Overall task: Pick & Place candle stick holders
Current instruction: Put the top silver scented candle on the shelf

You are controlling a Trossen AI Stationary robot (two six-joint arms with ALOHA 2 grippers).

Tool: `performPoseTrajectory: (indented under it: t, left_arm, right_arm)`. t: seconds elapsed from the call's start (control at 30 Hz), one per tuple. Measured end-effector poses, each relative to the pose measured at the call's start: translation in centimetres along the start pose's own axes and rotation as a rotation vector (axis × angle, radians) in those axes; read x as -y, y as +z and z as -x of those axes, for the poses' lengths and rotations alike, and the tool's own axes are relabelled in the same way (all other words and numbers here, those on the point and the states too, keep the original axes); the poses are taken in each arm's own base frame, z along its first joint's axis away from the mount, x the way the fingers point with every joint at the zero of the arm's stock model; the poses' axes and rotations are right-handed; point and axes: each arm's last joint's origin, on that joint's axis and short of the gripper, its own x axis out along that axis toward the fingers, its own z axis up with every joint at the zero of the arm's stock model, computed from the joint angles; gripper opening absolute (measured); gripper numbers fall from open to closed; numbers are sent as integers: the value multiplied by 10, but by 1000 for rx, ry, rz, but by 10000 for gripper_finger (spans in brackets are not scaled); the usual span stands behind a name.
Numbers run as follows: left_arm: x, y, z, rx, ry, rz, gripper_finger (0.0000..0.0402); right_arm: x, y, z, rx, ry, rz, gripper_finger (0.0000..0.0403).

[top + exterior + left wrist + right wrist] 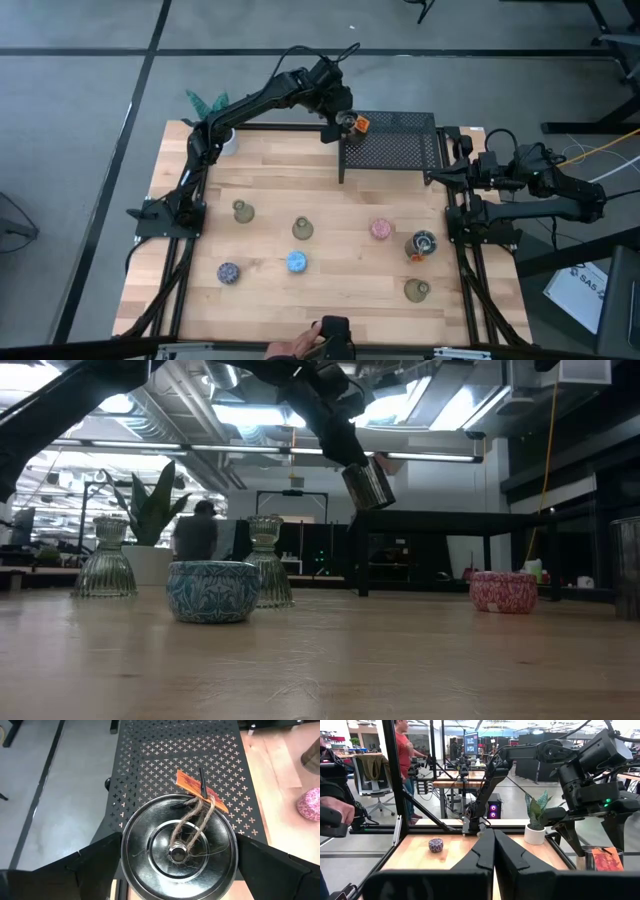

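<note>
Down at the near edge of the counter [330, 300], a person's hand [290, 349] grips a dark device. Just past that, the blue holder [296, 262] sits mid-counter, with the purple-speckled holder [228, 272] to its left and an olive-green glass holder [416, 290] off to the right. Next row back: two more olive-green glass holders [241, 211] and [302, 228], the pink holder [381, 229], and a silvery holder [423, 243] beside it. Over on the right side, the right gripper [493, 851] waits above the counter, fingers pressed together, holding nothing. And at the far side, here's the action: the left gripper [177, 865] has its fingers spread wide around the silvery holder with the orange tag [178, 847], clamping it on both sides, held in the air at the left end of the black mesh rack [395, 140]. The potted plant [215, 120] stands at the far left corner.
</note>
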Motion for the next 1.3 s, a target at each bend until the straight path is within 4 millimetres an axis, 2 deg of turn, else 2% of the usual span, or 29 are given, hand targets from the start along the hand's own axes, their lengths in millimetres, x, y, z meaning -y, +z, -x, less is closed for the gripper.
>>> performPoseTrajectory:
  t: [0.83, 1.1, 1.3]
  left_arm:
    - [2, -1, -6, -27, 24, 28, 362]
    - [1, 1, -6, 0, 19, 35, 395]
    - [1, 3, -6, 25, 3, 28, 399]
  right_arm:
    - [0, 0, 0, 0, 0, 0, 7]
    - [0, 0, 0, 0, 0, 0, 7]
    - [0, 0, 0, 0, 0, 0, 7]
